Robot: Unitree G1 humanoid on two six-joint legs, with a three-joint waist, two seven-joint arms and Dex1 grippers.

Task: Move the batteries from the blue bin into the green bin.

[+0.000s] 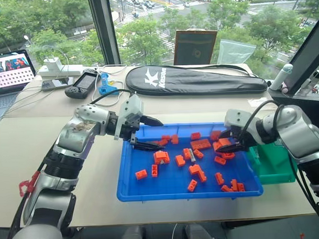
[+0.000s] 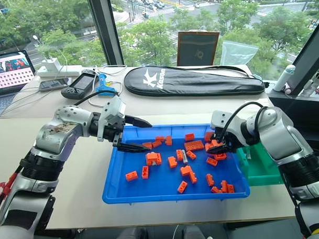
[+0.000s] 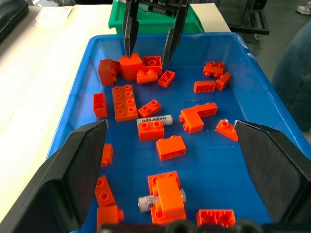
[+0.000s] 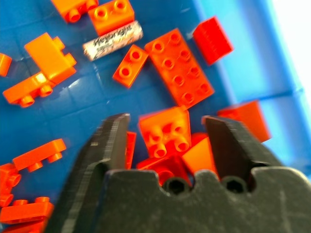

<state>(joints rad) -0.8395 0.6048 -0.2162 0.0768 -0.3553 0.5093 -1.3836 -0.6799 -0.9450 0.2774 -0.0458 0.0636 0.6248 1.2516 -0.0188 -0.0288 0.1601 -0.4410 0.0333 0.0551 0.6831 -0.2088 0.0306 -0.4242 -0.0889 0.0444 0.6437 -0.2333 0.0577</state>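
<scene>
Two batteries (image 3: 154,120) lie among orange bricks (image 3: 124,102) in the blue bin (image 1: 131,189). The green bin (image 1: 276,170) sits at its 3 o'clock. Both the left gripper (image 1: 148,133) and right gripper (image 1: 227,140) are open, holding nothing.

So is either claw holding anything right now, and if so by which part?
Nothing is held. The left claw hangs open over the bright blue plastic tray; the right claw stands open above orange toy bricks.

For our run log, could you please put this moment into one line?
left claw: open, over blue bin | right claw: open, empty, above orange bricks | batteries: two visible among bricks | green bin: beside blue bin
</scene>
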